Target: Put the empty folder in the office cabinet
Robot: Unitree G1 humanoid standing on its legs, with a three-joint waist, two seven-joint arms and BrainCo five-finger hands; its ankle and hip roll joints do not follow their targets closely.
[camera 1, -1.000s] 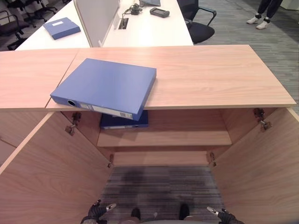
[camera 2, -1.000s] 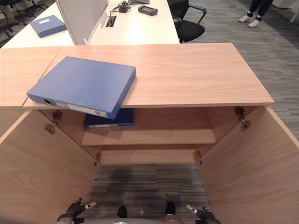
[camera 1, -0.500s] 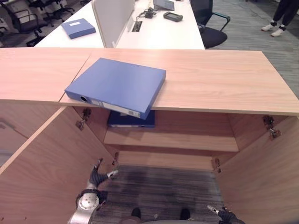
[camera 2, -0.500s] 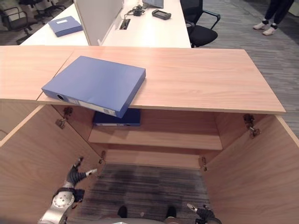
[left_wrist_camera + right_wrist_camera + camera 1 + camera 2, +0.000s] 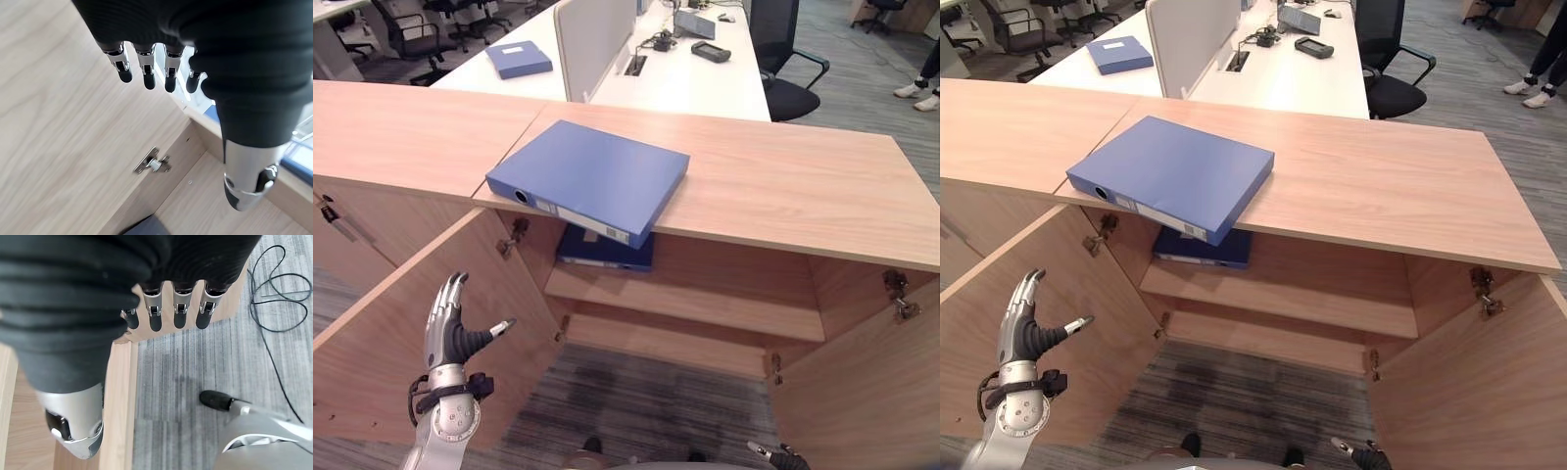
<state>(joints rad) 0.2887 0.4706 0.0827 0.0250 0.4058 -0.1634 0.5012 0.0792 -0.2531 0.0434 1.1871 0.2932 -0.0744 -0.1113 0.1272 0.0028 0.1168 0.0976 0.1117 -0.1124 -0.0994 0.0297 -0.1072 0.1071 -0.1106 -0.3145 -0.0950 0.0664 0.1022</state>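
Note:
A blue folder [image 5: 590,179] lies flat on the wooden cabinet top [image 5: 783,186], its spine corner hanging over the front edge. The cabinet [image 5: 685,294] below stands with both doors swung wide. A second blue folder [image 5: 605,251] lies on the shelf inside, at its left end. My left hand [image 5: 448,335] is raised in front of the left door [image 5: 421,323], open with straight fingers and thumb spread, holding nothing. My right hand [image 5: 781,456] shows low at the bottom edge, open, fingers [image 5: 177,313] straight above the carpet.
Behind the cabinet is a white desk [image 5: 685,78] with a divider panel [image 5: 592,39], another blue folder [image 5: 519,59] and small devices. A black office chair [image 5: 783,49] stands to its right. A person's shoes [image 5: 915,93] show at the far right. The right door [image 5: 871,392] stands open.
My left hand has risen from low by the carpet to in front of the left door. The whole picture has shifted, so the camera moved. The folder has not moved.

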